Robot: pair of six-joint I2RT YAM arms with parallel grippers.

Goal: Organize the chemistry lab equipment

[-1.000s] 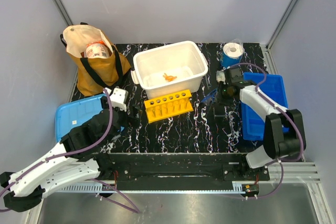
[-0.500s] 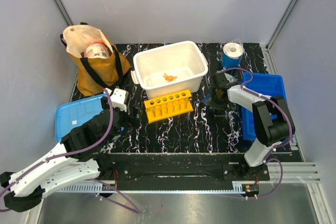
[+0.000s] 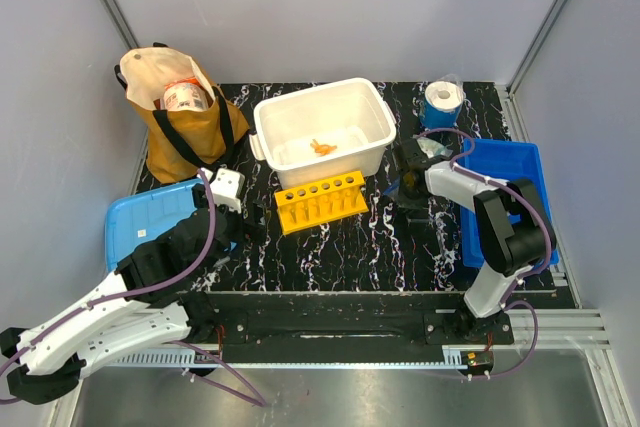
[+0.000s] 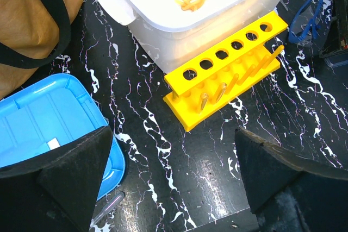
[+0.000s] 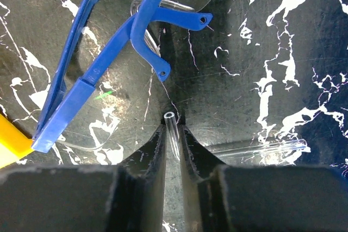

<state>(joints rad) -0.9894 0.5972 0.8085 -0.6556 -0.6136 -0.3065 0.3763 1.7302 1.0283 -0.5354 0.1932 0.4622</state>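
Observation:
My right gripper [image 5: 172, 132] is shut on a thin clear tube [image 5: 172, 126], tips low over the black table. The blue-framed clear safety glasses [image 5: 109, 63] lie just ahead and to its left. A second clear tube [image 5: 255, 149] lies flat to its right. In the top view this gripper [image 3: 412, 173] is between the white bin [image 3: 270, 112] and the blue tray [image 3: 510, 197]. A yellow-orange knotted piece [image 3: 321, 147] lies in the bin. My left gripper [image 4: 174, 180] is open and empty above the table. A clear tube [image 4: 106, 209] lies by its left finger.
A yellow test-tube rack [image 3: 322, 200] stands in front of the bin. A brown cloth bag [image 3: 180, 127] stands at the back left. A blue lid [image 3: 150, 219] lies under my left arm. A blue-and-white roll [image 3: 441, 102] stands at the back right.
My right gripper has come down beside the glasses. The left arm has not moved.

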